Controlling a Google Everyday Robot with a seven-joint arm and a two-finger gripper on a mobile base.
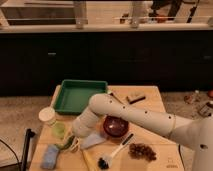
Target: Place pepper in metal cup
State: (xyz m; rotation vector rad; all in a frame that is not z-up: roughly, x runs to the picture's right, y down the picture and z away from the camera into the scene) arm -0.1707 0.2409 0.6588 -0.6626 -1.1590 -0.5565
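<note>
The slender green pepper (65,145) lies on the wooden table (152,112) near its front left, just below a pale green cup (59,130). A whitish, metal-looking cup (47,116) stands upright at the table's left edge, behind the green cup. My gripper (73,142) is at the end of the white arm that reaches in from the lower right. It is over the pepper's right end. I cannot tell whether it is touching or holding the pepper.
A green tray (80,95) sits at the back left and a dark red bowl (116,126) just right of the arm. A blue cloth (50,156), a yellow object (89,160), a black brush (112,152) and a brown pile (142,150) lie along the front.
</note>
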